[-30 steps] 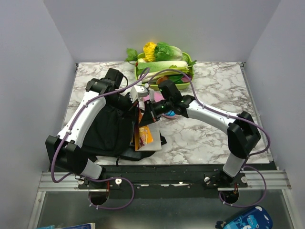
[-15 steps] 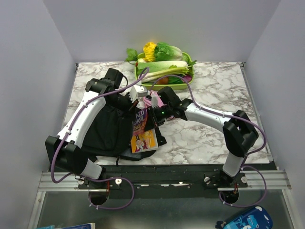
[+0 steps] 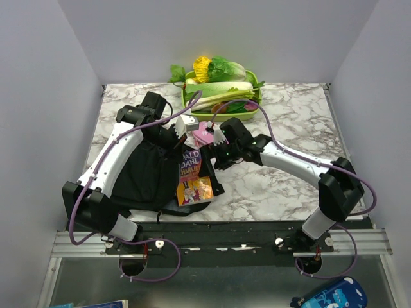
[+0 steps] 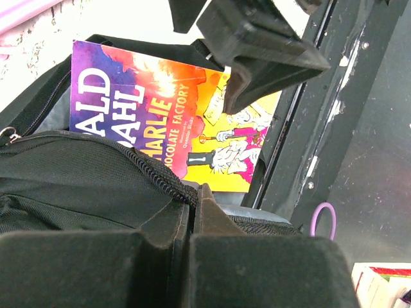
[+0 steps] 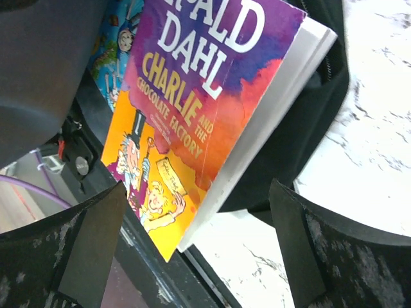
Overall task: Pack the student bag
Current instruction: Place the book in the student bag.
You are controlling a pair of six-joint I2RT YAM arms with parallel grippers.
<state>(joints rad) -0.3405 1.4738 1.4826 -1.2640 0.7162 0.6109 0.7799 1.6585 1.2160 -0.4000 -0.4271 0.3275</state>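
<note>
Marble-patterned white and grey tabletop [image 3: 276, 192] fills a booth closed in by plain pale lilac-grey walls [image 3: 212, 38] at the back and on both sides. A black strip [image 3: 225, 226] runs along the table's near edge, with a silver metal rail [image 3: 359, 244] below it.

At the far edge, a bright green plastic tray [image 3: 187, 97] holds leafy vegetables. On the near left part of the marble lies the large soft black fabric student bag [image 3: 144, 173], under the left arm. The left gripper [image 4: 192, 199] is clenched on the student bag's zipped rim.

A purple, orange and yellow paperback book [image 3: 192, 176] lies tilted at the bag's right side, its lower end just short of the table's near edge. The right gripper [image 3: 215, 156] is just beside the book with its fingers spread wide, holding nothing. A small pink pencil case [image 3: 207, 133] lies behind it on the marble.
</note>
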